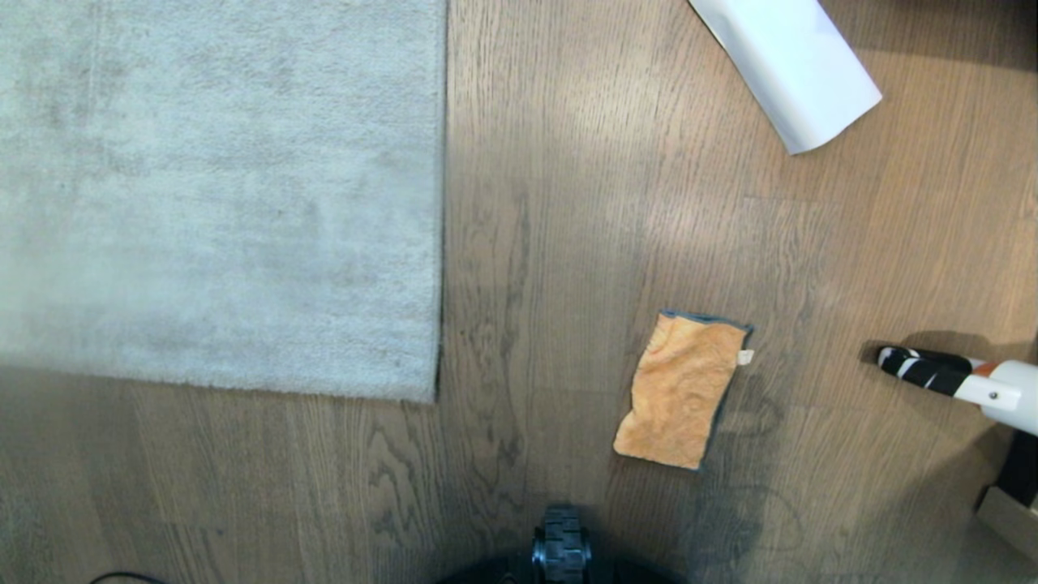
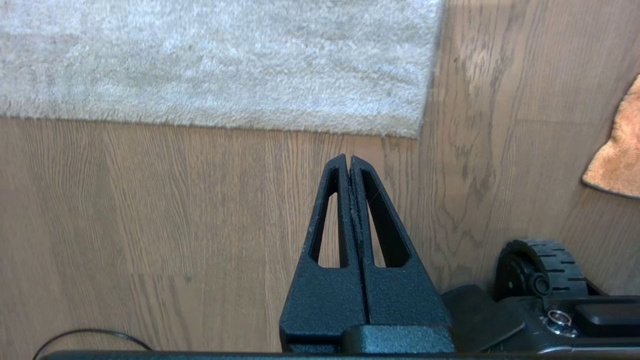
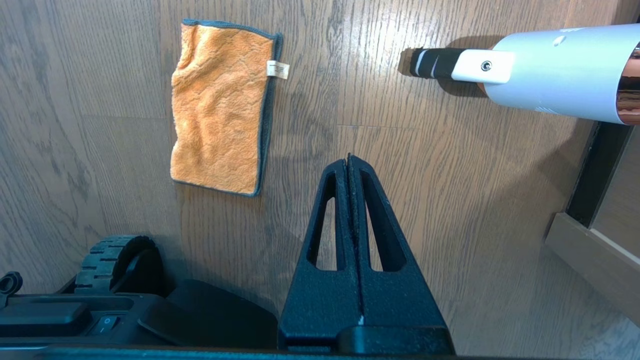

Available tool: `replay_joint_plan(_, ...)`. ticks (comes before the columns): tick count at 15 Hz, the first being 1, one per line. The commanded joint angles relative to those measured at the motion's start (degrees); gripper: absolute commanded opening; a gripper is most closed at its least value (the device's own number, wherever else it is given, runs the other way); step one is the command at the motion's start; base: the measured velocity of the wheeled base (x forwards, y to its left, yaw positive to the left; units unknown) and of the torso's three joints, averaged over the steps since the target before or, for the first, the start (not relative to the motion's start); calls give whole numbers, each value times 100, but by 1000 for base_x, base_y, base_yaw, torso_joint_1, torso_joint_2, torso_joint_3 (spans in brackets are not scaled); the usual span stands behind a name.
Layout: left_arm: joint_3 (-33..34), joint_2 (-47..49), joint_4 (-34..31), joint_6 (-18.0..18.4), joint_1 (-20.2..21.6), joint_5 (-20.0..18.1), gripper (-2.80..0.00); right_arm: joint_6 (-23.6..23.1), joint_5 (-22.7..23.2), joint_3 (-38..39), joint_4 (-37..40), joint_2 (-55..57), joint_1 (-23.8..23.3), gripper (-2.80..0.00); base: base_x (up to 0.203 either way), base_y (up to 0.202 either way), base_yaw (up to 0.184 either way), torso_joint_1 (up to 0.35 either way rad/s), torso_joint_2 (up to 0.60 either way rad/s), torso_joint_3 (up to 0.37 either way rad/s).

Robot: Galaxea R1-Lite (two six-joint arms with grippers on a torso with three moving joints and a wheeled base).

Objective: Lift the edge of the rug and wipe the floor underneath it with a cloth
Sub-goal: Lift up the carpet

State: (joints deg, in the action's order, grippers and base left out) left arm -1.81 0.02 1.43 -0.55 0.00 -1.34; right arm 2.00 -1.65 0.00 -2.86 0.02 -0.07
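The light grey rug [image 1: 219, 195] lies flat on the wood-grain floor [image 1: 551, 243], filling the upper left of the head view, its near right corner [image 1: 430, 393] down. An orange cloth [image 1: 683, 389] with dark edging and a white tag lies flat on the floor to the rug's right. Neither arm shows in the head view. My left gripper [image 2: 348, 159] is shut and empty above bare floor, just short of the rug [image 2: 215, 65] and its near edge. My right gripper [image 3: 348, 159] is shut and empty above the floor, close beside the cloth [image 3: 220, 105].
A white rolled sheet of paper [image 1: 791, 65] lies at the far right. A white appliance with a black-and-white striped tip [image 1: 957, 381] lies on the floor at the right edge, beside a dark furniture base [image 3: 590, 250]. My base's wheel [image 1: 561, 547] shows below.
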Motion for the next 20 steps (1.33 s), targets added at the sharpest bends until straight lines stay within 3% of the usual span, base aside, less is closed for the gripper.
replay_joint_plan(1, 159, -2, 23, -8, 0, 72, -280, 0, -2, 0, -4, 5, 7, -280, 0, 0, 0, 0, 0, 0)
replay_joint_plan(4, 172, -2, -64, -154, 0, 281, -280, -6, -2, 0, -4, 5, 7, -280, 0, 0, 0, 0, 0, 0)
replay_joint_plan(20, 128, -2, -239, -209, 0, 272, -280, -7, -2, 0, -4, 5, 0, -280, 0, 0, 0, 0, 0, 0)
